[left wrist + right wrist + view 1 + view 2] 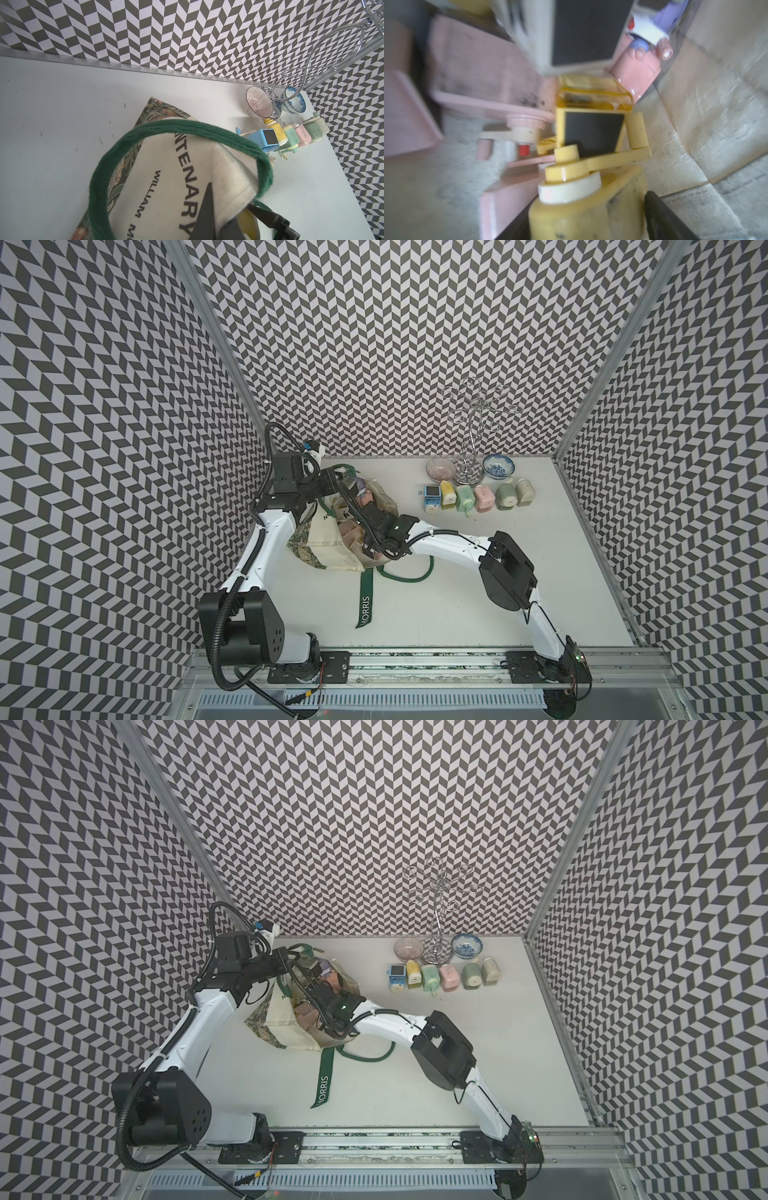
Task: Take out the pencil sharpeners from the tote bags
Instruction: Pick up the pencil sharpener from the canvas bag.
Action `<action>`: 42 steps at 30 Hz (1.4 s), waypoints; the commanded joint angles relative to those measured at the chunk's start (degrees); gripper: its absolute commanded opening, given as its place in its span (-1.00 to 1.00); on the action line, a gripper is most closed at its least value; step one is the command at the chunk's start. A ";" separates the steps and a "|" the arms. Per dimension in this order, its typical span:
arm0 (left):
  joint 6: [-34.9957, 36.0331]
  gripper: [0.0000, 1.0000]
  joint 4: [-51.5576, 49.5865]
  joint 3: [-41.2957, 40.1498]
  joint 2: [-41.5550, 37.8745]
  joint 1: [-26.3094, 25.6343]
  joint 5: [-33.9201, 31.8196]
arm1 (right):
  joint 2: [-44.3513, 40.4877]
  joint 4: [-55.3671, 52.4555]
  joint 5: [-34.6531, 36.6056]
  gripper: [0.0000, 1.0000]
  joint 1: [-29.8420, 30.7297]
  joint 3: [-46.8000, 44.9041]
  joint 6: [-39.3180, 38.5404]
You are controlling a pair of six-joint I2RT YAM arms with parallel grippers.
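The cream tote bag lies on the table with its mouth held up. My left gripper is shut on the bag's cloth rim beside a green strap. Reaching into the bag, my right gripper has its dark fingers against both sides of a yellow pencil sharpener; its tips are hidden in both top views. More sharpeners lie inside: a yellow one, pink ones, a beige one. Several sharpeners stand in a row on the table.
Two small patterned bowls and a chrome wire stand sit behind the row at the back. The bag's other green strap, lettered MORRIS, trails toward the front edge. Patterned walls close in the table on three sides.
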 commanded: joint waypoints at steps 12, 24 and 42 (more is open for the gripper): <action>0.58 -1.00 3.09 1.05 -2.97 -0.32 1.80 | 1.32 -4.84 -7.10 0.30 -5.73 4.07 4.67; 0.66 -1.00 3.09 1.03 -3.20 -0.35 1.72 | 2.58 -8.45 -2.57 0.00 -5.73 5.66 5.89; 0.71 -1.00 3.08 1.02 -3.22 -0.27 1.65 | -18.21 -3.17 -19.06 -0.35 -5.73 -7.10 7.61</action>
